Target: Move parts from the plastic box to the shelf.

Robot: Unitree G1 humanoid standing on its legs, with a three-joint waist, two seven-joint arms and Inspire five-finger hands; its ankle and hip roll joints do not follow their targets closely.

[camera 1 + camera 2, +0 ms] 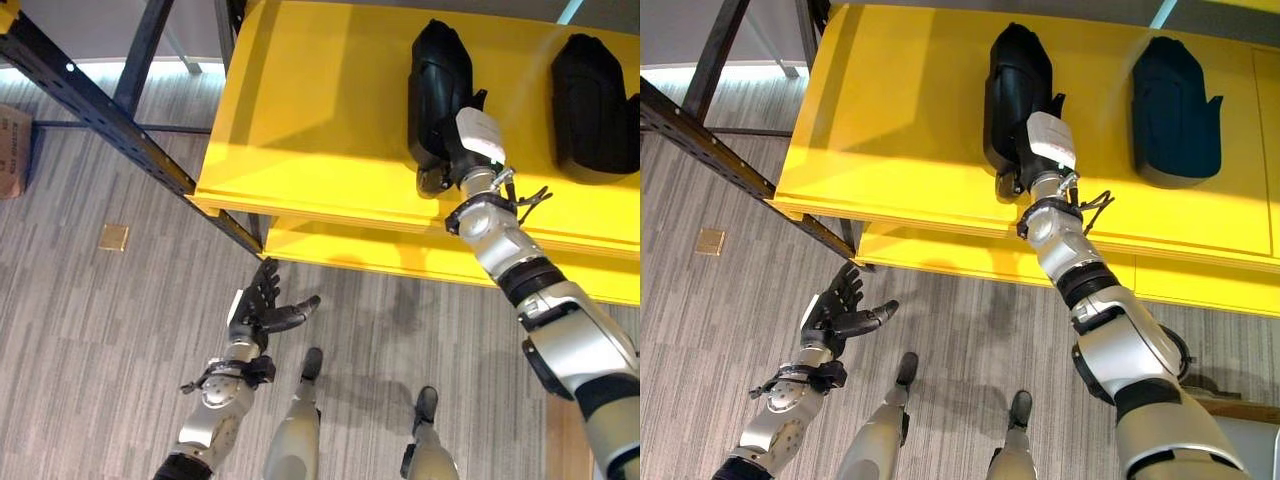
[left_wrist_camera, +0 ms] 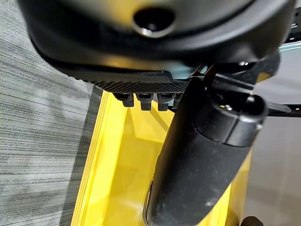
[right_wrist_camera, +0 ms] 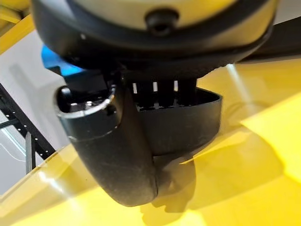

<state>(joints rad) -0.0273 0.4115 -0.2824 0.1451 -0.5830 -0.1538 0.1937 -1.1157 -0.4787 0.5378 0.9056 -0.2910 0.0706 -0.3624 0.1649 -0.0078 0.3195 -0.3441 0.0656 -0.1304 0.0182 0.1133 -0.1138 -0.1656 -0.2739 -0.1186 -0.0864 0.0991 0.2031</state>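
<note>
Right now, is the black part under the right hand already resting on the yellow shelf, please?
Yes. The black part lies flat on the yellow shelf, with the right hand at its near end.

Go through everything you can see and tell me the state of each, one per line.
Left black moulded plastic part: lying on the shelf, right hand on it.
Right black moulded plastic part: lying free on the shelf.
Yellow shelf board: holds both parts.
Right hand: on the left part.
Left hand: open, empty, below the shelf.

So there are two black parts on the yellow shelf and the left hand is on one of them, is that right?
Not quite: it is the right hand on a black part, as the left eye view shows. The second part and yellow shelf are right.
</note>
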